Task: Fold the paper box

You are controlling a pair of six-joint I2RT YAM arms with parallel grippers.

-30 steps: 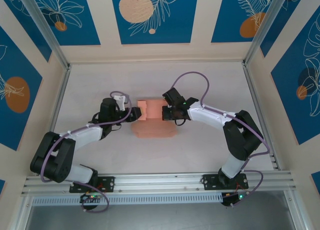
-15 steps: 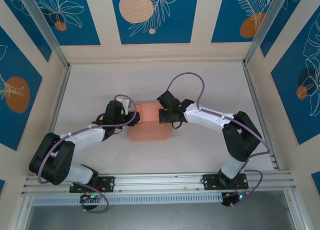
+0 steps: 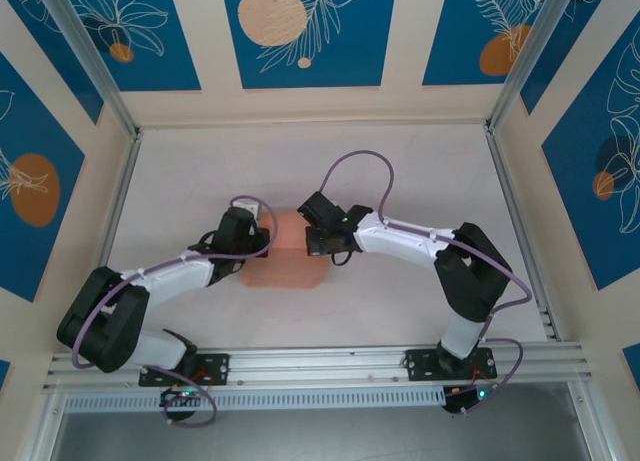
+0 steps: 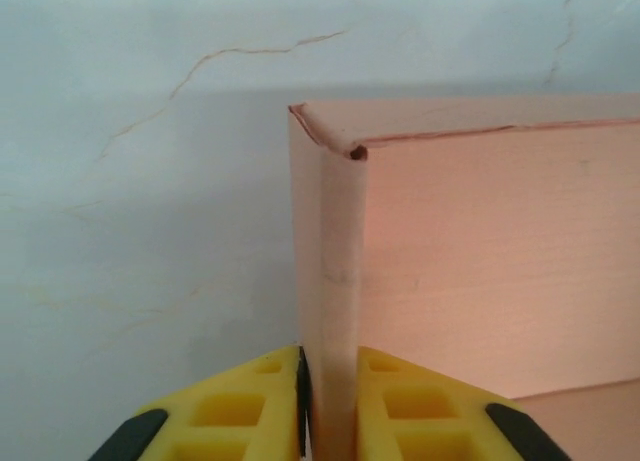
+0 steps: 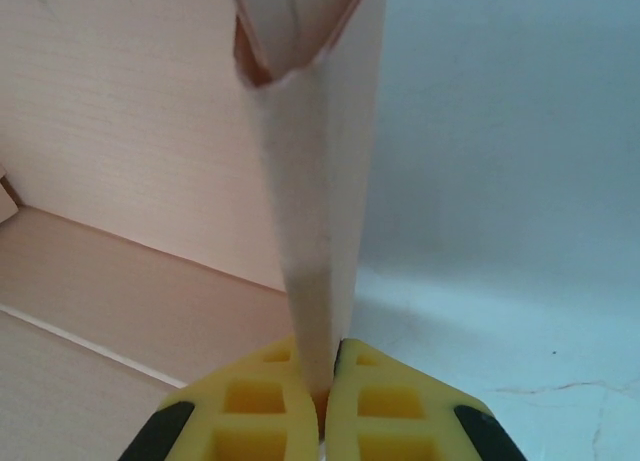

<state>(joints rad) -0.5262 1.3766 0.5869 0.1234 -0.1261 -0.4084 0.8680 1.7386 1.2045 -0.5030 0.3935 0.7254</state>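
Note:
The salmon-pink paper box [image 3: 287, 266] lies on the white table between my two arms, its side walls folded upright. My left gripper [image 3: 262, 243] is at its left side. In the left wrist view the yellow fingers [image 4: 240, 411] of my left gripper [image 4: 331, 413] are shut on the doubled left wall of the paper box [image 4: 480, 261], whose corner fold shows above. My right gripper [image 3: 312, 243] is at the box's right side. In the right wrist view my right gripper [image 5: 326, 391] pinches the folded right wall of the paper box [image 5: 130, 131] tightly.
Bare white table [image 3: 400, 171] surrounds the box. Aluminium frame rails [image 3: 515, 211] run along the left and right sides, with a rail across the near edge by the arm bases. Blue patterned panels stand behind.
The left gripper has closed onto the box's left wall. Both grippers and the box have shifted left and slightly nearer, and the box looks narrower from above.

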